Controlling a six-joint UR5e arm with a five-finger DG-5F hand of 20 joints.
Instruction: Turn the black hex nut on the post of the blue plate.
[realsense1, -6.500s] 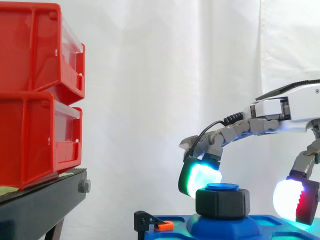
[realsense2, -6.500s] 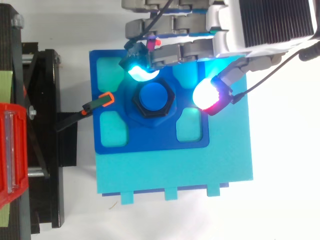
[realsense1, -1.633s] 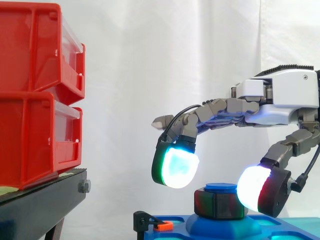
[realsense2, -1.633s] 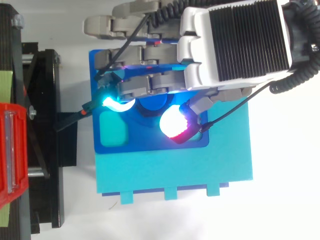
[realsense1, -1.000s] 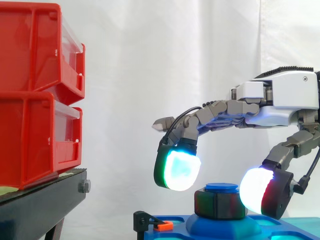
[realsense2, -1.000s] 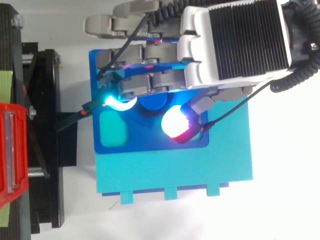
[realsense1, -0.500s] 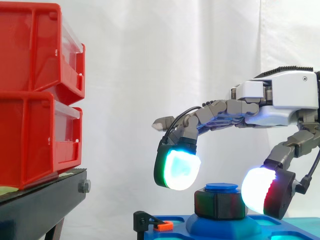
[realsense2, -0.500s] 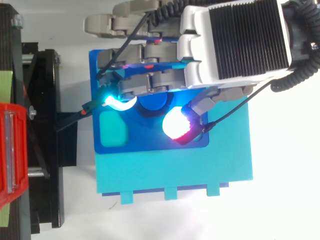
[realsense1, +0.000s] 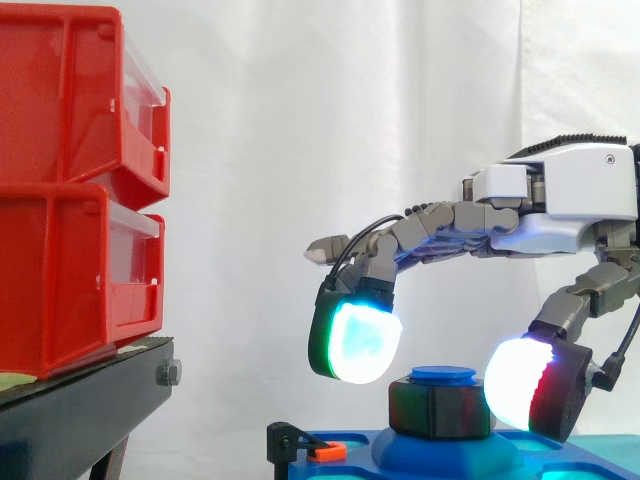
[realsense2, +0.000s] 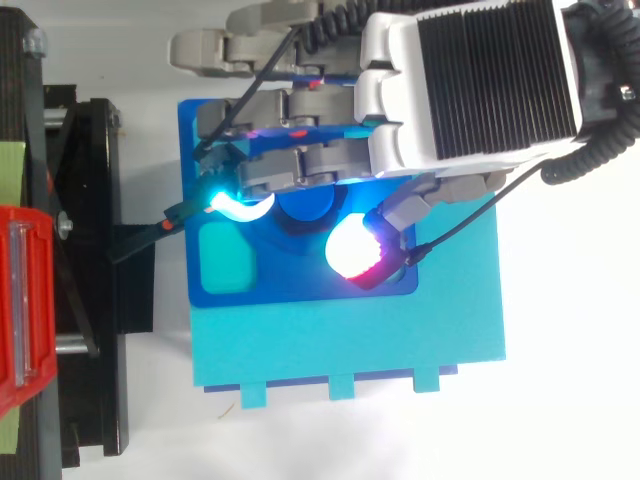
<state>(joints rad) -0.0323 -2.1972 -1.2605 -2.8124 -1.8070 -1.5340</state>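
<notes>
Hand (realsense2: 470, 75) farther over blue plate (realsense2: 300, 285); red bins (realsense1: 70, 180) unmoved

The hand (realsense1: 560, 200) comes in from the right, palm down and pretty much level. Its fingers (realsense1: 430, 225) stretch left, loosely arched, lead pad glowing cyan-green and pointing down. The thumb (realsense1: 522, 385) hangs under the palm, pad white and red, spread well apart from them.

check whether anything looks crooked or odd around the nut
Nothing stands out. The black hex nut sits level on the post of the blue plate, and the hand is open above it.
</notes>
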